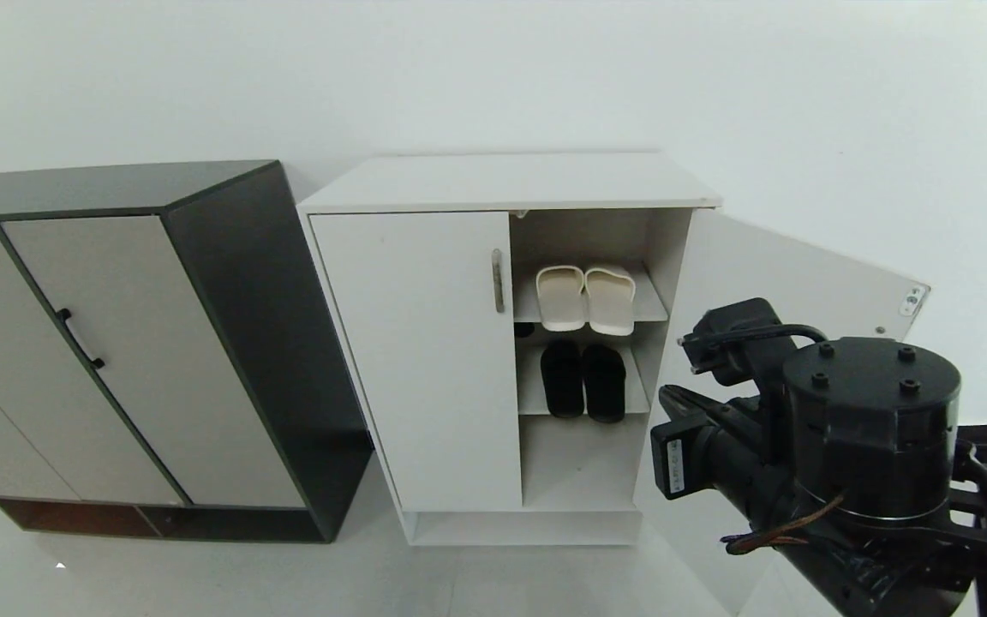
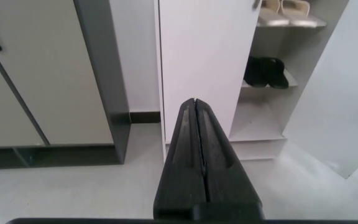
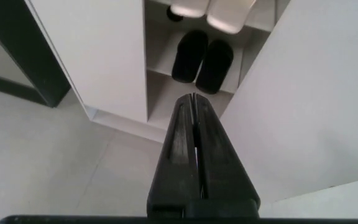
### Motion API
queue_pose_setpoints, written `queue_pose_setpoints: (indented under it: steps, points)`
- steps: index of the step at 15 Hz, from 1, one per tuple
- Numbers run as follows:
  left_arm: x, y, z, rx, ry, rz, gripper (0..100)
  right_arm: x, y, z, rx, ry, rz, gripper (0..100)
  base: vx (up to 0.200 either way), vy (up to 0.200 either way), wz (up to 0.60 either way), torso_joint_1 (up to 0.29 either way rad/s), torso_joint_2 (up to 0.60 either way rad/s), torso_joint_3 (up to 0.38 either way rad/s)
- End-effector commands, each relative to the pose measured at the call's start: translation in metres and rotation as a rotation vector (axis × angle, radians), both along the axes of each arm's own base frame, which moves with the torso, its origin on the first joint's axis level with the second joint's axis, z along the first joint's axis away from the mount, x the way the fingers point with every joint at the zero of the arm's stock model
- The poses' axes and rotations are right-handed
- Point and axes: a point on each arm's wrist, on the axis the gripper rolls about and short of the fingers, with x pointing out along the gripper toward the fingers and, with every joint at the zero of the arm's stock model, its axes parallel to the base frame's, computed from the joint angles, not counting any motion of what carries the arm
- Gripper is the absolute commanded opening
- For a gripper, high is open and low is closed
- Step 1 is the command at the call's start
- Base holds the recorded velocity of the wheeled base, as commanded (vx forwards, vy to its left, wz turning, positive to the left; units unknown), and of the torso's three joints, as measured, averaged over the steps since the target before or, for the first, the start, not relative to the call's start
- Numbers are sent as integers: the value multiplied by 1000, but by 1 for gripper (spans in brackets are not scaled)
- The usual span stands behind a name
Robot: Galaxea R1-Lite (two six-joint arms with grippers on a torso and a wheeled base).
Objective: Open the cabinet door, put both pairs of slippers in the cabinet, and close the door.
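The left claw (image 2: 194,102) has its two fingers pressed tight together and holds nothing. The right claw (image 3: 194,98) is pressed together too, with just a thin line of light between its fingers, and it is also holding nothing. A small white sticker (image 1: 673,458) sits on the right arm, but its print is too tiny to read.

Under both claws is the pale floor (image 2: 73,186). In front of the left claw stands the shut door (image 2: 204,56) of the white cabinet (image 1: 502,184), which has a thin silver handle (image 1: 498,280). The open side of the cabinet is off to that claw's right.

The right claw points at this open side. The open door (image 3: 316,106) swings out just beside that claw, on its right.

Past the tip of the right claw, the black slippers (image 3: 202,57) lie side by side on the middle shelf (image 1: 639,403). Farther on and higher up, the white slippers (image 1: 585,298) lie side by side on the top shelf (image 1: 652,304). Both pairs are inside the cabinet.

To the left of the left claw is a dark cabinet (image 1: 228,326) with pale doors and black handles (image 1: 80,338). Behind it all is a plain white wall (image 1: 493,77).
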Motion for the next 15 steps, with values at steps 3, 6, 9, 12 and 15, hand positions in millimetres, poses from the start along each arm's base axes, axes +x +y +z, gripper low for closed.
queue_pose_setpoints:
  steps: [3,6,9,12,15]
  points:
    - [0,0,0,0,1,0,0,6,-4,3,9,-5,-17,0,0,0,0,155,-474,-328]
    - [0,0,0,-1,1,0,0,6,-4,0,2,4,-13,0,0,0,0,183,-486,-308]
    - [0,0,0,0,1,0,0,7,-3,-1,1,6,-14,0,0,0,0,201,-507,-312]
    - [0,0,0,-1,1,0,0,8,-2,-2,-1,8,-6,0,0,0,0,214,-528,-307]
    - [0,0,0,3,1,-1,0,5,-5,4,15,-5,-3,0,0,0,0,233,-548,-312]
